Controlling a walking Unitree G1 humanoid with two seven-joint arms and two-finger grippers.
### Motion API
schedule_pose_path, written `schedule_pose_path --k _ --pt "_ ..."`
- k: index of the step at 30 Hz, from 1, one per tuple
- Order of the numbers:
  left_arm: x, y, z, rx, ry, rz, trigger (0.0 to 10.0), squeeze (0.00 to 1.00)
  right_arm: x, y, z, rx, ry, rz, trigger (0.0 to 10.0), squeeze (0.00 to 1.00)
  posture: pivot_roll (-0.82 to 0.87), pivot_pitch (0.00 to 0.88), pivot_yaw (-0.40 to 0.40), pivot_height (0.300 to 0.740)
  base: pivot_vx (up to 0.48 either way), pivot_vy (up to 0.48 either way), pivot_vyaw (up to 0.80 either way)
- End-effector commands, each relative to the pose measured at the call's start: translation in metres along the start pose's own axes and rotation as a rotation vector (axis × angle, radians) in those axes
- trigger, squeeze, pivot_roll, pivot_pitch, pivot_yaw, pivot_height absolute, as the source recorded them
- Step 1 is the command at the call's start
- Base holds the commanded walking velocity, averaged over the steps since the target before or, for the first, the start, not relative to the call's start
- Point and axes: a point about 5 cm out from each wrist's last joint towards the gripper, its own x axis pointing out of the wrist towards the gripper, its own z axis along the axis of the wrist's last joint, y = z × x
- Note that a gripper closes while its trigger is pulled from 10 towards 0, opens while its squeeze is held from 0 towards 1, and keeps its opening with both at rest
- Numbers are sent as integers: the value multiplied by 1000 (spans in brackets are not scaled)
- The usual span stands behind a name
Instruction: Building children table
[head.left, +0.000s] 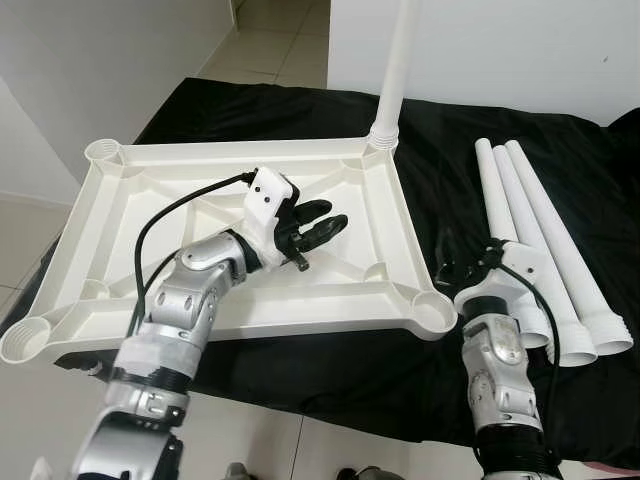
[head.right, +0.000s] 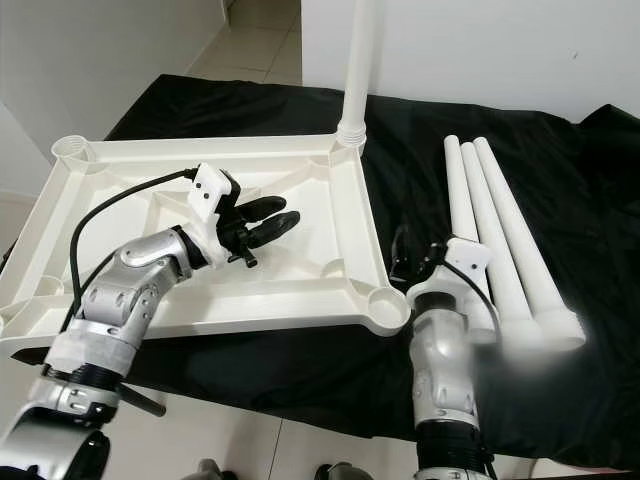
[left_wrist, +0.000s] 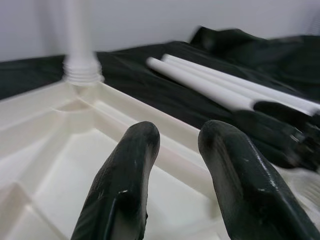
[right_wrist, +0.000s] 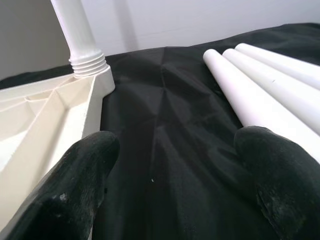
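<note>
The white children's table top (head.left: 250, 325) lies upside down on a black cloth. One white leg (head.left: 395, 70) stands upright, screwed into its far right corner socket. Three loose white legs (head.left: 530, 230) lie side by side on the cloth to the right. My left gripper (head.left: 325, 228) hovers over the middle of the table top, pointing right; its fingers (left_wrist: 127, 165) stand slightly apart with nothing between them. My right gripper (head.left: 465, 265) is wide open just right of the near right corner socket (head.left: 437, 310), beside the loose legs' thick ends, and holds nothing.
The black cloth (head.left: 450, 150) covers a low platform whose front edge runs close to my body. Empty corner sockets sit at the far left (head.left: 102, 150) and near left (head.left: 25, 340). Tiled floor (head.left: 270, 40) and white walls lie beyond.
</note>
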Motion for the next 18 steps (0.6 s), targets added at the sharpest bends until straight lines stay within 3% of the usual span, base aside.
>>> schedule_pose_path --k 1,7,18 --pt "-2 4 -1 -14 -12 111 10000 0 -3 3 -4 -33 11 -12 10000 0 1 139 15 740 0 0 0" --pt "-1 4 -4 -23 -30 230 10000 0 -9 1 -1 -96 -22 -73 10000 0 -7 135 11 740 0 0 0" --pt "0 0 -2 -50 -42 265 10000 0 -23 -5 23 -170 -143 -97 10000 0 -27 124 9 740 0 0 0"
